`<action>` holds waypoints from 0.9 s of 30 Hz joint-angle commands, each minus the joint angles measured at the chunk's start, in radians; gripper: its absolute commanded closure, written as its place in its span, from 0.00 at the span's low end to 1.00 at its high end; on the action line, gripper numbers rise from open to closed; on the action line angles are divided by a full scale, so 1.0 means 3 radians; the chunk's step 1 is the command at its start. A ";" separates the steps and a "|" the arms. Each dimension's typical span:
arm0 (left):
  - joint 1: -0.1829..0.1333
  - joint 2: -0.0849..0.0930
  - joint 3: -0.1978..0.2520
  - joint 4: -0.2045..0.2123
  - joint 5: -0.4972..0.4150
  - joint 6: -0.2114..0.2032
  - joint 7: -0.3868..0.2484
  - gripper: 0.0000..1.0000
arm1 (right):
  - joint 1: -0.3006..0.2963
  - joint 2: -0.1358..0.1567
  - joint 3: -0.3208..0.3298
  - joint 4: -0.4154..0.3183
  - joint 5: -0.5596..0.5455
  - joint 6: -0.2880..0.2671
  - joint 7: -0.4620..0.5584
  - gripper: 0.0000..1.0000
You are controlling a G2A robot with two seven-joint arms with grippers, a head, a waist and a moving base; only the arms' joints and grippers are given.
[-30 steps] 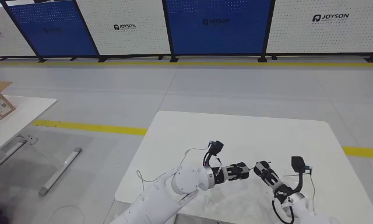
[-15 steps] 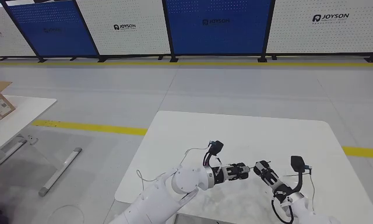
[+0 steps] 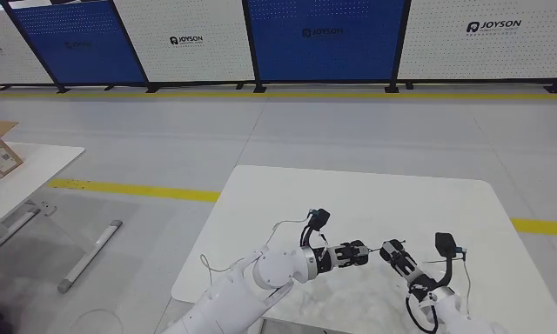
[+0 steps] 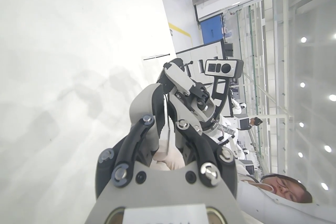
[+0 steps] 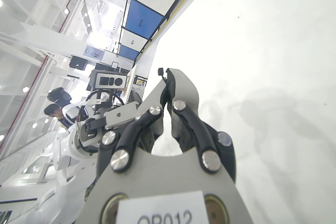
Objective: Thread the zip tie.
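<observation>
Entry 1: table, white with rounded corners, recorded across the lower centre and lower right of the top view. Entry 2: left gripper, recorded low in the top view, just right of centre, above the table's near part and pointed toward the frame's right. Its fingers were drawn together on the zip tie. Entry 3: right gripper, recorded just right of the left one, tip facing tip, the two held near each other with a small gap left between. Its fingers were pressed together on the tie as well. Entry 4: zip tie, black and thin, held off the table between the two grippers. Its small head was seen projecting just past the right fingertips in the right wrist view. A fine dark line was seen bridging the gap between the tips in the top view.
</observation>
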State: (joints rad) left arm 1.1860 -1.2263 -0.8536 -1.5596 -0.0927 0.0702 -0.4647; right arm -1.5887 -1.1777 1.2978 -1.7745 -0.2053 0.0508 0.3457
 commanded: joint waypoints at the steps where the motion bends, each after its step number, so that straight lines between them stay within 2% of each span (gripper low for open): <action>1: 0.0003 0.0001 -0.0002 -0.0004 0.0001 0.0003 0.0002 0.93 | -0.0001 -0.0001 0.0001 0.0002 0.0002 -0.0003 -0.0002 1.00; 6: 0.0008 0.0003 -0.0005 -0.0008 0.0003 0.0005 0.0002 0.92 | 0.0000 -0.0003 0.0001 0.0006 -0.0003 -0.0008 -0.0001 1.00; 11: 0.0008 0.0003 -0.0008 -0.0007 -0.0010 -0.0008 0.0010 0.72 | -0.0001 -0.0004 0.0003 0.0009 -0.0010 -0.0007 0.0000 1.00; 14: 0.0008 0.0003 -0.0018 0.0002 -0.0033 -0.0012 0.0024 0.70 | 0.0001 -0.0005 0.0002 0.0013 -0.0017 -0.0006 0.0005 1.00; 18: -0.0002 0.0001 -0.0029 0.0030 -0.0061 -0.0011 0.0032 0.76 | 0.0000 -0.0006 0.0001 0.0013 -0.0023 -0.0013 -0.0002 1.00; 22: -0.0011 -0.0002 -0.0026 0.0051 -0.0078 -0.0010 0.0034 0.90 | -0.0008 -0.0008 0.0000 0.0005 -0.0033 -0.0019 -0.0008 1.00; 24: -0.0013 -0.0003 -0.0025 0.0054 -0.0083 -0.0011 0.0033 1.00 | -0.0010 -0.0008 0.0001 0.0002 -0.0038 -0.0021 -0.0009 1.00; 27: -0.0019 -0.0004 -0.0021 0.0060 -0.0084 -0.0017 0.0029 1.00 | -0.0014 -0.0009 0.0002 -0.0001 -0.0039 -0.0022 -0.0013 1.00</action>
State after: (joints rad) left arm 1.1809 -1.2274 -0.8603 -1.5421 -0.1180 0.0660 -0.4556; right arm -1.5925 -1.1803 1.2984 -1.7744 -0.2171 0.0440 0.3423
